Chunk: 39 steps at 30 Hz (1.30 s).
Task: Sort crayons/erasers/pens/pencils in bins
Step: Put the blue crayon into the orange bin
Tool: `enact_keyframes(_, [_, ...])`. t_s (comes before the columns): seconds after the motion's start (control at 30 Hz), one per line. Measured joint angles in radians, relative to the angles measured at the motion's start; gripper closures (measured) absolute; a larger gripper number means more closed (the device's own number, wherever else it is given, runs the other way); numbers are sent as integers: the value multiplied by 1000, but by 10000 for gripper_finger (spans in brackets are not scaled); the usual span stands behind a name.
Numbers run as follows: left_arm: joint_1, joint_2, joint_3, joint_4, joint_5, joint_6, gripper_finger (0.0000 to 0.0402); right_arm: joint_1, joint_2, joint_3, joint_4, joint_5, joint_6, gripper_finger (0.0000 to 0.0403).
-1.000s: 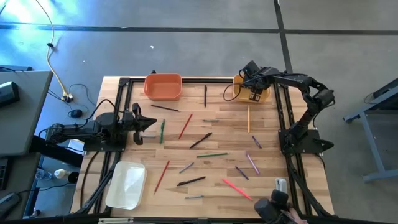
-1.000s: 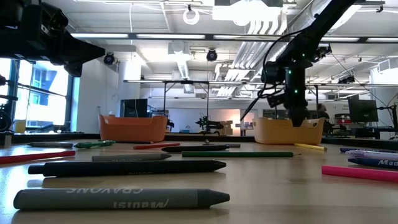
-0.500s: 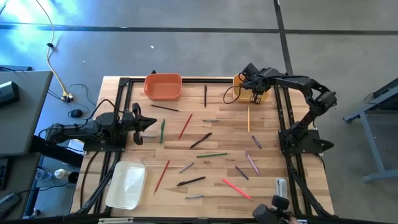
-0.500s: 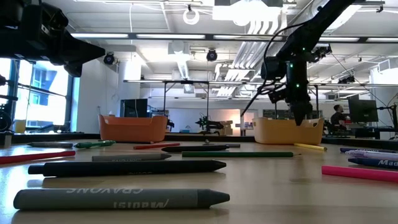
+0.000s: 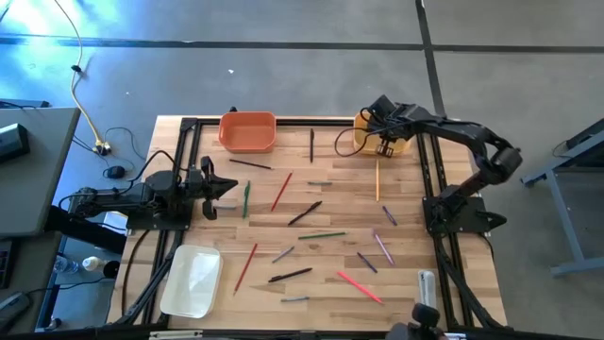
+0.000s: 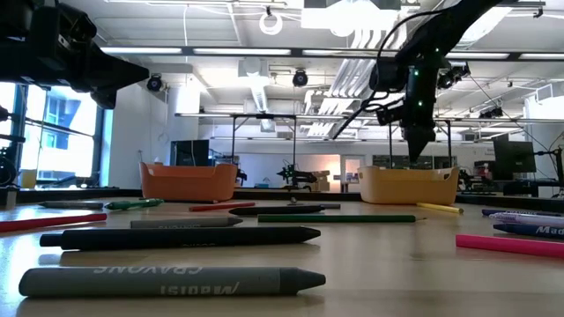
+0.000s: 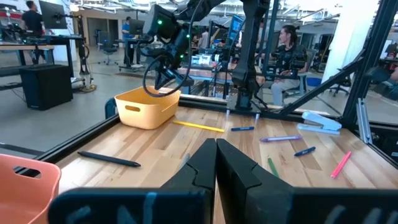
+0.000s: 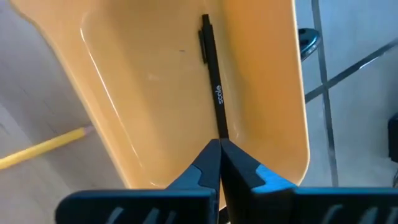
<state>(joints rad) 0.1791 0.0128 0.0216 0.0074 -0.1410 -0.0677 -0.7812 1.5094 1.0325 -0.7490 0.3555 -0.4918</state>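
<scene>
The right gripper (image 8: 219,146) hides the near end of the black pen (image 8: 212,74).

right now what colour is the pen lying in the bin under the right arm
Black, with small pale lettering: the pen in the yellow-orange bin, clearest in the right wrist view.

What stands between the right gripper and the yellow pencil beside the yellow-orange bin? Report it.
The bin's wall does. The right gripper, shut, hangs above the yellow-orange bin, where a black pen lies. The yellow pencil lies on the table just outside the bin's wall, with nothing on or across it.
</scene>
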Motion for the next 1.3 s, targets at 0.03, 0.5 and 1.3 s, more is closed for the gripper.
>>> enact_keyframes(0.03, [0,0,0,0,0,0,401,8,-6,0,-10,0,15,402])
enact_keyframes(0.5, [0,0,0,0,1,0,401,146,-168,0,-129,-316,298,403])
enact_keyframes(1.3, [0,0,0,0,-1,0,401,747,-296,-387,659,-237,684,403])
